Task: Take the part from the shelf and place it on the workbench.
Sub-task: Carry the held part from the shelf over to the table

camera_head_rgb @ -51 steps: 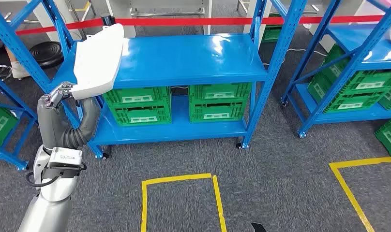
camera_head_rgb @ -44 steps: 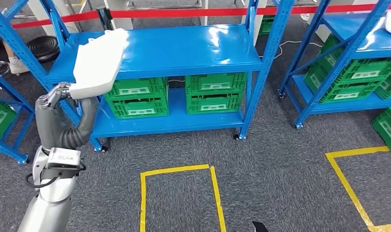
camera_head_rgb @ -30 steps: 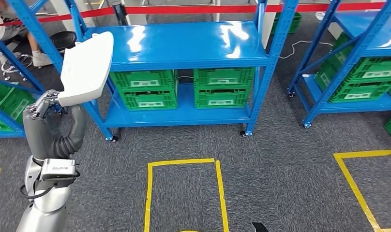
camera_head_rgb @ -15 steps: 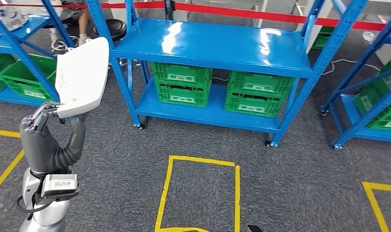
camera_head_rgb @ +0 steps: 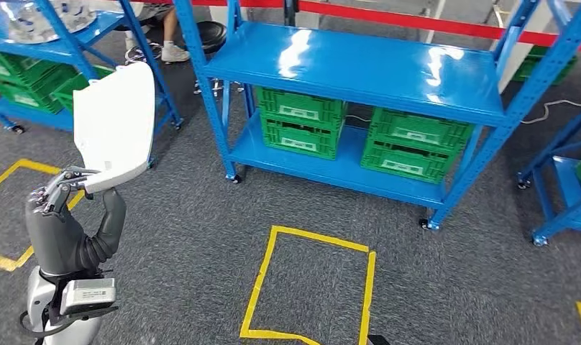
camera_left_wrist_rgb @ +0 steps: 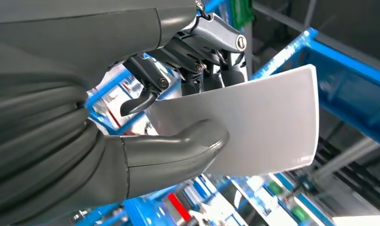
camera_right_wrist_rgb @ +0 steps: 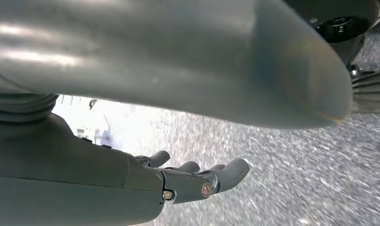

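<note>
Okay, head view first: left hand [camera_head_rgb: 57, 208] is raised in front of the robot, gripping the white part [camera_head_rgb: 113, 129] by its lower edge. The part is a flat, slightly curved white panel, held nearly upright and sticking up above the hand, in the air over the grey carpet [camera_head_rgb: 446, 287]. It's off the shelving, not resting on anything. Blue rack [camera_head_rgb: 359, 68] stands ahead, top shelf bare and shiny, green crates [camera_head_rgb: 298, 122] on the lower shelf, a second pair of green crates [camera_head_rgb: 413, 144] beside them. Another blue rack [camera_head_rgb: 36, 36] at far left with more green crates under it. Yellow tape rectangle [camera_head_rgb: 313, 287] on the floor in front of the robot, another yellow tape corner [camera_head_rgb: 7, 180] at left. Red barrier strip [camera_head_rgb: 446, 27] behind the rack. A person's legs and shoes [camera_head_rgb: 169, 43] near a black stool at the top.

Left wrist view: thick grey thumb [camera_left_wrist_rgb: 178, 150] pressed on one face of the part [camera_left_wrist_rgb: 268, 122], dark fingers [camera_left_wrist_rgb: 197, 52] wrapped over the opposite side. Firm pinch on the panel's end. Blue rack beams blurred behind.

Right wrist view: right hand [camera_right_wrist_rgb: 197, 181] hangs over the carpet, fingers loosely extended, side by side, holding nothing. Silver arm shell fills the upper part.
</note>
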Controlling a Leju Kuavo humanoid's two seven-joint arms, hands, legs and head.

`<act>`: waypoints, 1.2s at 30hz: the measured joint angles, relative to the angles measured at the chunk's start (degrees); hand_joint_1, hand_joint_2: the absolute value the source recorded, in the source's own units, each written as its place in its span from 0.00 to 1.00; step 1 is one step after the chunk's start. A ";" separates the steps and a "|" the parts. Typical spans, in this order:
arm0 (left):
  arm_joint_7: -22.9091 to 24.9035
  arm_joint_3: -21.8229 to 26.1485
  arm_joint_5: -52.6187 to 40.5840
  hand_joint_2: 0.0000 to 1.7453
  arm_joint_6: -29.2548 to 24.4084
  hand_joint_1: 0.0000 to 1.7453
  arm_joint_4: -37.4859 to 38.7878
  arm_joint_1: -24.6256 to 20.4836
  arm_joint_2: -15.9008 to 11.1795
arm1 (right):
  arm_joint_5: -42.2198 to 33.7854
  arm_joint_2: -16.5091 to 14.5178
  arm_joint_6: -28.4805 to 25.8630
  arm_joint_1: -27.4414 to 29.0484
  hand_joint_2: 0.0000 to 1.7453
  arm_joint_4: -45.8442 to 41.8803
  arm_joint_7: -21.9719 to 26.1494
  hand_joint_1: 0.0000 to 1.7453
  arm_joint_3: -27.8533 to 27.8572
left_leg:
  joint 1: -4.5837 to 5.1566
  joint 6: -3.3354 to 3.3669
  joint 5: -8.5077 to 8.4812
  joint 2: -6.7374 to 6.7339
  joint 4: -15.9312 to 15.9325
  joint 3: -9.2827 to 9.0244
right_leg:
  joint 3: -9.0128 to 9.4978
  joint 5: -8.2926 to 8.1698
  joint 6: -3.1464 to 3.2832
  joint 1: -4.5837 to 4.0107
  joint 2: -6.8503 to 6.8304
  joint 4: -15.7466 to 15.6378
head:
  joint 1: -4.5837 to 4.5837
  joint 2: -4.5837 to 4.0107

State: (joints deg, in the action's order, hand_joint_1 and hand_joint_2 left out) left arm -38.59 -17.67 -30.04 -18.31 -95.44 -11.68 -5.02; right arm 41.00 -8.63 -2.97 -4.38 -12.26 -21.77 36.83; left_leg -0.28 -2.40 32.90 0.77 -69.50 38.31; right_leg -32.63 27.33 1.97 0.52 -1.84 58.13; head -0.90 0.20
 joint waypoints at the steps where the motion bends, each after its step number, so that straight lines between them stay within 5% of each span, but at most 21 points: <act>1: 0.01 0.10 -0.02 1.00 -0.02 1.00 -0.36 0.47 -0.08 | 0.31 -0.01 0.05 0.09 0.00 0.00 0.01 0.00 -0.17 | 0.00 0.14 -0.88 -1.30 1.84 -1.23 | 0.05 0.11 -0.27 -0.13 -1.45 0.09 | 0.00 0.00; 4: -0.01 0.63 -0.15 1.00 -0.24 1.00 -1.79 2.06 -0.36 | 1.33 -0.02 0.19 0.12 0.00 0.00 -0.01 0.00 -0.88 | 0.32 1.45 -4.89 -3.71 11.22 -6.30 | 0.34 0.30 -1.48 -0.48 -4.88 0.25 | -0.11 -0.01; 6: -0.03 1.09 -0.26 1.00 -0.39 1.00 -2.31 2.89 -0.62 | 1.58 -0.02 0.23 0.03 0.00 0.00 -0.04 0.00 -1.23 | 0.29 2.22 -5.20 -2.46 11.41 -6.21 | 0.42 0.58 -2.20 -0.29 -5.22 0.43 | -0.14 -0.01; 8: -0.09 1.36 -0.33 1.00 -0.47 1.00 -2.73 3.28 -0.79 | 1.65 -0.02 0.26 0.00 0.00 0.00 0.00 0.00 -1.43 | 0.06 3.00 -5.68 -1.21 11.75 -6.27 | -0.72 2.67 -2.84 0.01 -2.64 3.39 | -0.31 0.00; 10: -0.15 1.37 -0.37 1.00 -0.49 1.00 -2.90 3.53 -0.82 | 1.66 -0.02 0.27 0.15 0.00 0.00 0.03 0.00 -1.49 | -0.06 3.43 -5.98 0.08 11.76 -6.01 | -3.90 6.22 -3.12 0.16 0.59 10.39 | -0.57 0.00; 12: -0.17 1.37 -0.44 1.00 -0.49 1.00 -2.90 3.81 -0.84 | 1.67 -0.02 0.28 0.37 0.00 0.00 -0.09 0.00 -1.55 | 0.04 3.53 -6.07 1.63 11.56 -5.76 | -6.69 7.73 -3.17 0.13 1.46 15.90 | -0.67 0.00; 14: -0.23 1.37 -0.51 1.00 -0.48 1.00 -2.90 3.92 -0.86 | 1.68 -0.02 0.27 0.40 0.00 0.00 -0.26 0.00 -1.62 | 0.11 3.46 -6.05 3.30 11.21 -5.62 | -5.84 5.13 -2.95 0.11 1.82 13.55 | -0.68 0.00; 16: -0.38 1.37 -0.56 1.00 -0.45 1.00 -2.89 3.87 -0.84 | 1.70 -0.02 0.26 0.26 0.00 0.00 -0.30 0.00 -1.69 | 0.14 3.15 -5.97 4.72 10.82 -5.45 | -2.38 1.67 -2.54 0.21 3.84 6.03 | -0.67 0.00; 18: -0.49 1.37 -0.68 1.00 -0.28 1.00 -2.78 3.60 -0.77 | 1.72 -0.03 0.14 0.14 0.00 0.01 0.10 0.00 -1.74 | 0.06 2.45 -6.01 5.98 10.55 -4.99 | -0.44 0.71 -2.30 0.22 5.76 1.63 | -0.65 0.00; 20: -0.52 1.36 -0.81 1.00 -0.08 1.00 -2.55 3.37 -0.71 | 1.72 -0.06 -0.09 0.01 0.00 0.01 0.36 0.00 -1.77 | -0.14 1.53 -6.29 7.29 10.74 -4.47 | -0.22 0.81 -1.91 0.13 5.35 1.02 | -0.64 -0.01; 21: -0.58 1.38 -0.76 1.00 -0.05 1.00 -2.45 3.36 -0.70 | 1.75 -0.14 -0.23 -0.09 0.00 0.01 0.30 0.00 -1.78 | -0.19 1.18 -6.35 7.22 10.72 -4.28 | -0.06 0.64 -1.54 0.20 4.64 0.78 | -0.64 -0.01; 23: -0.88 1.54 -0.10 1.00 0.02 1.00 -2.27 3.22 -0.68 | 2.16 -0.28 -0.56 -0.28 0.00 0.00 0.18 0.00 -1.79 | 0.02 0.71 -5.03 4.67 8.58 -3.04 | 0.28 0.31 -0.74 0.44 3.17 0.27 | -0.29 -0.01; 25: -1.20 1.74 1.29 1.00 0.15 1.00 -2.04 3.01 -0.50 | 2.90 -0.35 -0.88 -0.35 0.00 0.00 0.18 0.00 -1.87 | 0.07 0.38 -1.67 1.17 2.25 -0.04 | 0.31 0.27 -0.28 0.37 1.60 0.14 | 0.08 0.00; 27: -1.32 1.87 2.85 1.00 0.21 1.00 -1.50 2.86 -0.34 | 3.50 -0.33 -1.23 -0.48 0.00 0.00 0.17 0.00 -2.03 | -0.16 0.01 0.50 0.01 -3.91 2.91 | 0.23 0.32 -0.19 0.31 -0.12 0.17 | 0.11 0.00; 28: -1.35 1.91 3.61 1.00 0.10 1.00 -1.05 2.63 -0.33 | 3.67 -0.32 -1.39 -0.66 0.00 0.00 0.17 0.00 -2.09 | -0.28 -0.09 0.12 -0.23 -4.50 3.15 | 0.21 0.36 -0.22 0.31 -0.95 0.19 | 0.12 -0.01; 31: -1.37 1.94 5.54 1.00 -0.79 1.00 0.64 0.98 -0.33 | 3.78 -0.22 -1.63 -1.53 0.00 0.00 0.17 0.00 -2.15 | -0.32 0.05 -4.51 -2.70 4.78 -1.84 | 0.36 0.58 -0.61 0.22 -3.16 0.34 | 0.13 -0.01; 33: -1.39 1.88 6.34 1.00 -1.39 1.00 1.57 -0.20 -0.23 | 3.76 -0.09 -1.73 -1.94 0.00 0.00 0.26 0.00 -2.15 | -0.03 0.68 -5.99 -4.63 10.14 -4.68 | 0.47 0.78 -1.22 -0.05 -4.30 0.49 | 0.04 -0.01; 36: -1.38 1.73 7.64 1.00 -2.20 1.00 2.87 -1.44 -0.05 | 3.55 0.15 -2.14 -2.01 0.00 0.00 0.28 0.00 -2.14 | 0.17 1.81 -6.40 -3.40 10.91 -4.66 | 0.57 0.83 -2.30 -0.14 -5.82 0.47 | -0.03 -0.01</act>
State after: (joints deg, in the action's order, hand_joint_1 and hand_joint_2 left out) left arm -39.97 -15.94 -22.40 -20.50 -92.57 -13.11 -5.08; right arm 44.55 -8.49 -5.10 -6.39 -12.26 -21.49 34.70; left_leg -0.11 -0.60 26.50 -2.63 -58.59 33.66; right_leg -32.06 28.16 -0.33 0.37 -7.66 58.61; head -0.93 0.19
